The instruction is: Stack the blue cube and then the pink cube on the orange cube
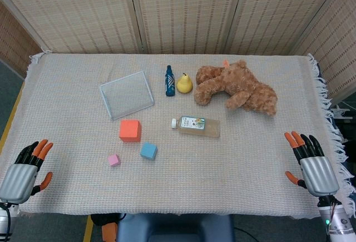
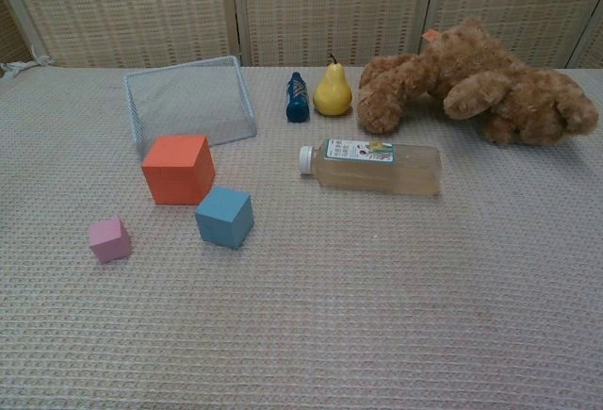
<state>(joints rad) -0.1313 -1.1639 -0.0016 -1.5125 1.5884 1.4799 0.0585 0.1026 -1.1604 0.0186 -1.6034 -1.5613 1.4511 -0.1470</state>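
The orange cube [image 1: 130,131] [image 2: 178,169] is the largest and sits left of the table's middle. Just in front and to its right lies the blue cube [image 1: 148,151] [image 2: 224,216]. The small pink cube [image 1: 114,160] [image 2: 109,238] rests further left and nearer the front edge. All three stand apart on the cloth. My left hand [image 1: 25,168] hovers at the front left corner, fingers spread, holding nothing. My right hand [image 1: 310,162] is at the front right corner, also spread and empty. Neither hand shows in the chest view.
A wire mesh tray [image 1: 127,94] [image 2: 191,100] lies behind the orange cube. A juice bottle [image 1: 196,126] [image 2: 371,166] lies on its side at the middle. Behind it are a small blue bottle [image 1: 169,81], a yellow pear [image 1: 184,83] and a brown teddy bear [image 1: 236,87].
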